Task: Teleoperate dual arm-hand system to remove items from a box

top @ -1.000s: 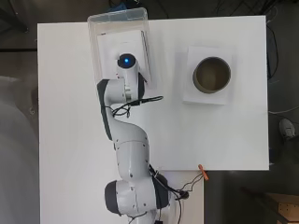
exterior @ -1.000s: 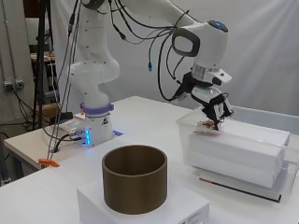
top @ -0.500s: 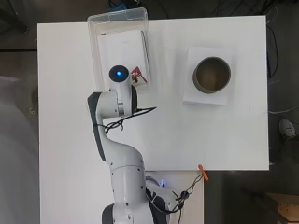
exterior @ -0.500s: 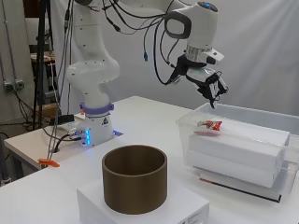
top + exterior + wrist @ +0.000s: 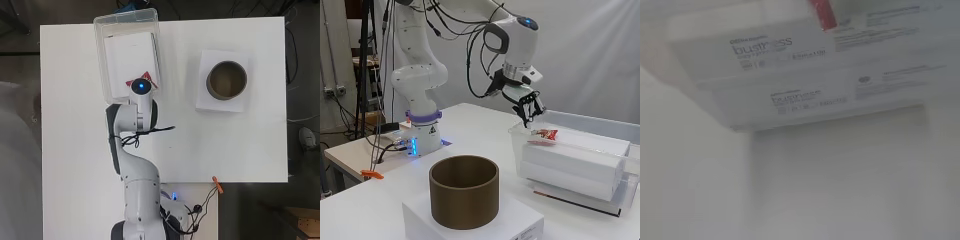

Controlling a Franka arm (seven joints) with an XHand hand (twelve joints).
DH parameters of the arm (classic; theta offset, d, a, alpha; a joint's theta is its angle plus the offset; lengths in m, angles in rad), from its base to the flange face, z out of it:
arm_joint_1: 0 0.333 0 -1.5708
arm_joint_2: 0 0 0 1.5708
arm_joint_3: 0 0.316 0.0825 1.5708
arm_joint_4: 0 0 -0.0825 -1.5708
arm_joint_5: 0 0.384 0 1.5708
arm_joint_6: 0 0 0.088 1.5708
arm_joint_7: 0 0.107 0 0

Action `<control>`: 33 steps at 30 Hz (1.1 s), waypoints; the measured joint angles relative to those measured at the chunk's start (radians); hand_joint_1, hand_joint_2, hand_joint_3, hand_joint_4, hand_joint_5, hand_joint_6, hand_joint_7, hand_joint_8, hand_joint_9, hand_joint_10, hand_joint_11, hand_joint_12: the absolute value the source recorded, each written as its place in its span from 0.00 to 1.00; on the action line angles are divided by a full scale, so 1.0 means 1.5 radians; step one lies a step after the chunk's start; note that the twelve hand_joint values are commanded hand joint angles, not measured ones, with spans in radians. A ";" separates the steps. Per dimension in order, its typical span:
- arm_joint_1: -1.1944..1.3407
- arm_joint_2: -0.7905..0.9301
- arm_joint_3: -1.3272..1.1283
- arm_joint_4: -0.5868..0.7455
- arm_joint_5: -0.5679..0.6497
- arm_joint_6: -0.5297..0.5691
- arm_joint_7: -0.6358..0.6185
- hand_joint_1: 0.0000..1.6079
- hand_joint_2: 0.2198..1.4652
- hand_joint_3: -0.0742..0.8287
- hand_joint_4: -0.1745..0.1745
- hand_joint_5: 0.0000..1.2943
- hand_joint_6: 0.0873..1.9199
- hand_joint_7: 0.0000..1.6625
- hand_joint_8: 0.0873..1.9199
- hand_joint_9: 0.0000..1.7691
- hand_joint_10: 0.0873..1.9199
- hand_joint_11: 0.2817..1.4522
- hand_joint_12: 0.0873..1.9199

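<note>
A clear plastic box point(image 5: 100, 60) stands at the table's far left, and in the side view the box point(image 5: 520, 150) is at the right. White paper reams point(image 5: 130, 55) are stacked inside it. A red and white packet point(image 5: 545, 133) lies on top of the stack at the near end; overhead, the packet point(image 5: 151, 81) peeks out beside the wrist. My hand point(image 5: 529, 106) hangs just above the box's near rim, a little above and beside the packet, fingers curled with nothing in them. The arm hides it from overhead. The wrist view shows the reams' point(image 5: 790, 75) labelled side and the packet point(image 5: 822, 15).
A brown round container point(image 5: 226, 80) sits on a white block point(image 5: 220, 102) at the right of the table; in the side view the container point(image 5: 464, 191) is in the foreground. An orange clip point(image 5: 217, 184) lies at the table's near edge.
The hand rose off the packet, then drew back toward the arm's base and came down to the box's near rim. The packet stayed on the reams.
</note>
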 joint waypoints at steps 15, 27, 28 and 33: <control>-0.003 0.086 -0.017 0.062 -0.018 0.013 0.008 0.57 0.80 0.08 1.00 0.60 0.66 0.79 1.00 0.85 1.00 0.60 0.90; 0.000 0.130 -0.015 0.098 -0.040 0.028 0.049 0.53 0.85 0.10 1.00 0.52 0.78 0.81 1.00 0.87 1.00 0.69 0.93; 0.001 0.140 -0.016 0.111 -0.047 0.030 0.056 0.52 0.86 0.10 1.00 0.50 0.80 0.81 1.00 0.87 1.00 0.70 0.93; 0.005 0.208 -0.018 0.207 -0.085 0.031 0.094 0.50 0.88 0.10 1.00 0.47 0.84 0.80 1.00 0.87 1.00 0.71 0.93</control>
